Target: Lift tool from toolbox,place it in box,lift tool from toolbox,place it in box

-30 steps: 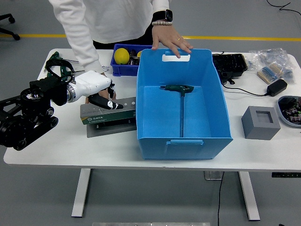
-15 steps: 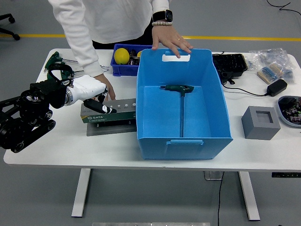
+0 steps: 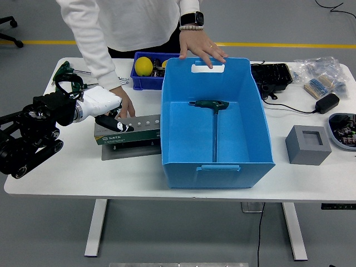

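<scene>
A grey-green toolbox [image 3: 133, 130] lies on a grey base left of the large blue box [image 3: 261, 144]. My left hand [image 3: 115, 124], white with black fingers, rests over the toolbox's left end, fingers relaxed with nothing seen in them. A green-handled T-shaped tool [image 3: 211, 104] lies inside the blue box, its shaft pointing toward me. A person at the far side has one hand [image 3: 203, 51] on the blue box's far rim and the other hand [image 3: 123, 104] just behind the toolbox, close to my hand. My right arm is out of view.
A small blue bin [image 3: 140, 82] with a yellow ball [image 3: 144, 65] stands behind the toolbox. Green tools [image 3: 64, 72] lie at the far left. Right of the blue box are a black tray [image 3: 272, 77], a grey block [image 3: 308, 144], bagged parts [image 3: 322, 75] and a black adapter [image 3: 327, 103].
My left hand has drawn back to the left along the toolbox and dropped slightly. The person's hand behind the toolbox has come into fuller view.
</scene>
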Available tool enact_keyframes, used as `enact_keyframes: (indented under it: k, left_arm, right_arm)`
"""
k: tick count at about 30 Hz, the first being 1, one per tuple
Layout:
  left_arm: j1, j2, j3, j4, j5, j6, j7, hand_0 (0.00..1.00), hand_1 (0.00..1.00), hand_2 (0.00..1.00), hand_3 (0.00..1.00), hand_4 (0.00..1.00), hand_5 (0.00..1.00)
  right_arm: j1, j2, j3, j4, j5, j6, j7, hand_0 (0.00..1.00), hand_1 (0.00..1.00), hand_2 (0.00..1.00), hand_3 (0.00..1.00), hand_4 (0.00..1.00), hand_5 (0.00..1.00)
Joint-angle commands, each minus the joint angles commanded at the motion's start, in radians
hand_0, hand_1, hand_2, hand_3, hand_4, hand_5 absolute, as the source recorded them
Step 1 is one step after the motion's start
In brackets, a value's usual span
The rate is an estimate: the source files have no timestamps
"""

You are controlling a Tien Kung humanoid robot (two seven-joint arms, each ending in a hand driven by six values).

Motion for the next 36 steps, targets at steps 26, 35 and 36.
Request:
enact_keyframes:
  k: [26, 35, 36]
  left_arm:
    - [0.003, 0.0, 0.005, 0.019, 0.028, 0.104, -0.044, 0.16, 0.028, 0.068, 0.053, 0.936, 0.635]
    - [0.01, 0.003, -0.005, 0.018, 0.044, 0.185, -0.055, 0.127, 0.002, 0.046, 0.044, 0.903, 0.384]
    - [0.011, 0.003, -0.009, 0.016, 0.046, 0.191, -0.056, 0.127, 0.002, 0.046, 0.044, 0.903, 0.384]
  right_arm:
    - [0.002, -0.001, -0.001, -0.001, 0.0, 0.0, 0.0, 0.701, 0.696, 0.739, 0.603, 0.832, 0.724]
    - [0.002, 0.0, -0.001, -0.001, 0.0, 0.0, 0.0, 0.701, 0.696, 0.739, 0.603, 0.832, 0.724]
    - [0.002, 0.0, -0.001, -0.001, 0.001, 0.0, 0.0, 0.701, 0.696, 0.739, 0.603, 0.832, 0.724]
